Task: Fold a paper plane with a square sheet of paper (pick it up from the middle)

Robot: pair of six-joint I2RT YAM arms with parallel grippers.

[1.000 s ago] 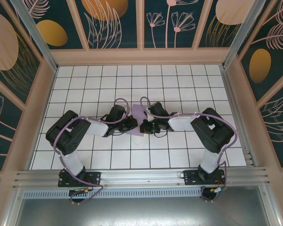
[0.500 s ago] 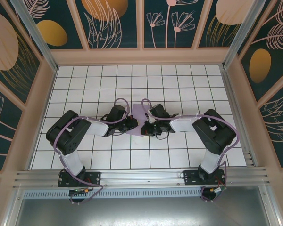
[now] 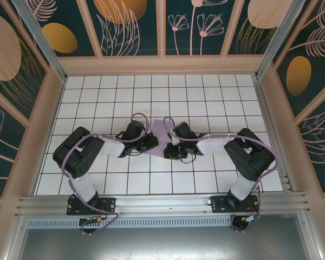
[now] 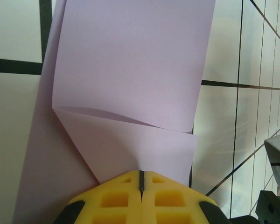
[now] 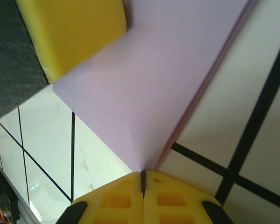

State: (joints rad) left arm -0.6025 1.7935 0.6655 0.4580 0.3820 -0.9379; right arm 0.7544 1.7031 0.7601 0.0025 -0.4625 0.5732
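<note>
Lavender sheet of paper (image 3: 161,130), partly folded, lies flat mid-table (image 3: 206,97) between the two grippers. Left gripper (image 3: 153,145) has its jaws together, tips on the sheet's near edge at a folded flap (image 4: 130,149). Right gripper (image 5: 143,176) also has its jaws together, tips where a raised crease meets the sheet's edge. Can't tell whether either nips a layer. A left finger (image 5: 70,32) rests on the sheet.

The right gripper (image 5: 142,179) has its yellow jaws pressed together on a corner of the lavender paper (image 5: 168,79) — a crease fans up from the pinch. A second yellow pad (image 5: 70,32) sits over the paper's upper left, above the white tiled desk (image 5: 233,116).
</note>
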